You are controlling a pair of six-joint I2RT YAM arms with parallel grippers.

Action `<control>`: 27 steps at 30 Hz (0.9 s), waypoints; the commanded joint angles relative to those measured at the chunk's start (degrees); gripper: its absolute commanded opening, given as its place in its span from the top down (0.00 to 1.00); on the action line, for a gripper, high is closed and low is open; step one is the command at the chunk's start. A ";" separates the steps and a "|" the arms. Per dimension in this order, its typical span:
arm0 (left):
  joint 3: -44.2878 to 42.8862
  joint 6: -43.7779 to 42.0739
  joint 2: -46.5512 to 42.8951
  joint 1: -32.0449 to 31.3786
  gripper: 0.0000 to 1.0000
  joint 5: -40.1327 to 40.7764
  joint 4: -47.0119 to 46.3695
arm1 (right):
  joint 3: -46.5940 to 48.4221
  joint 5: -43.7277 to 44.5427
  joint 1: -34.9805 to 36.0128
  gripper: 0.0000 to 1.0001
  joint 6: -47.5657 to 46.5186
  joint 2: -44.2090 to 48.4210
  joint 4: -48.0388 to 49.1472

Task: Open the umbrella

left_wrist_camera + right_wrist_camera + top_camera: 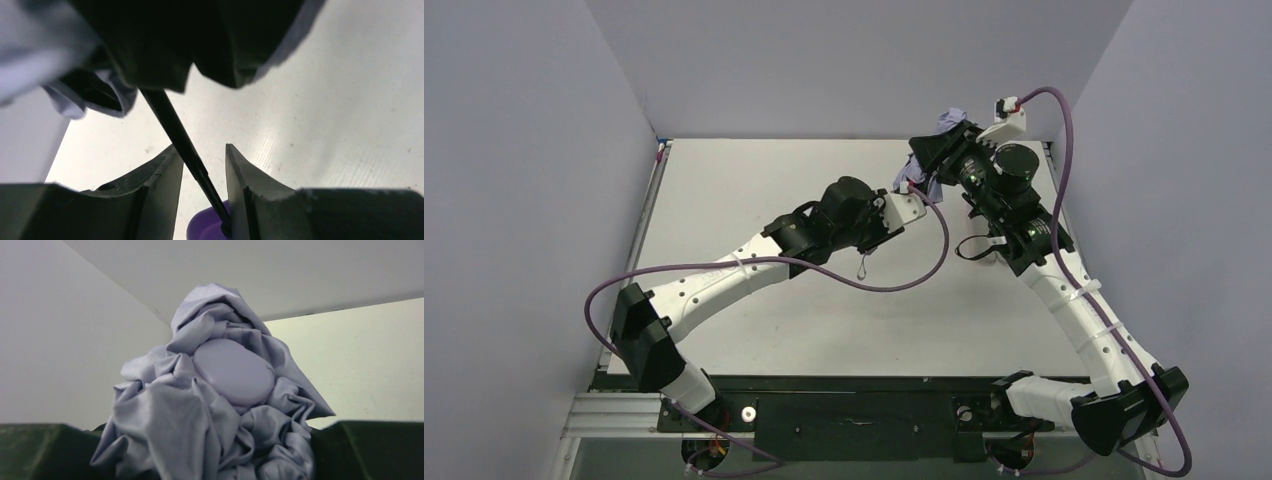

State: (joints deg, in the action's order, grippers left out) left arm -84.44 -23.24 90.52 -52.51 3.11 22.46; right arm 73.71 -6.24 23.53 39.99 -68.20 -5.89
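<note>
The umbrella is held in the air between both arms at the back right of the table. Its lilac canopy (952, 120) is bunched and folded, and it fills the right wrist view (200, 405) with the round lilac cap (234, 371) facing the camera. My right gripper (939, 150) (205, 427) is shut on this bundle. The thin black shaft (172, 122) runs from the black underside (165, 40) down between the fingers of my left gripper (912, 205) (200, 150), which is part open at the lilac handle (207, 230). The strap (862, 265) hangs below it.
Grey walls close in the white table (754, 190) on the left, back and right; the right wall (1184, 150) is close to the right arm. Purple cables (924, 270) loop from both arms. A pale object (980, 248) shows partly under the right arm.
</note>
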 commanded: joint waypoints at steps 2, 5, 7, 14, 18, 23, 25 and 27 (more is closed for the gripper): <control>5.32 -0.49 -3.13 1.38 0.66 1.76 2.84 | 4.05 1.33 -1.45 1.00 0.84 2.64 4.15; 8.10 -0.42 -3.82 2.00 0.66 1.31 3.08 | 4.26 0.59 -2.61 1.00 1.26 2.46 4.96; 10.03 -0.51 -4.36 2.43 0.65 1.12 3.06 | 4.60 0.21 -3.30 1.00 1.54 2.34 5.27; 14.86 -0.99 -5.29 3.46 0.65 0.02 3.28 | 6.26 -0.85 -6.02 1.00 1.99 1.51 6.24; 18.33 -1.38 -6.25 3.63 0.65 -0.14 2.58 | 7.28 -2.24 -8.13 1.00 2.87 1.11 8.05; 22.68 -2.32 -6.91 4.16 0.65 0.16 2.09 | 8.57 -3.67 -10.03 1.00 3.51 0.66 8.91; 23.75 -2.59 -6.89 4.43 0.65 0.13 2.41 | 8.97 -4.18 -10.50 1.00 3.97 0.61 9.23; 24.78 -2.97 -6.69 4.60 0.64 0.25 2.70 | 9.30 -4.93 -10.94 1.00 4.35 0.54 9.77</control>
State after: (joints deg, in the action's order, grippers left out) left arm -63.07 -24.18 83.24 -49.23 2.15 16.99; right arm 76.73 -11.70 14.81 42.76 -69.28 -8.21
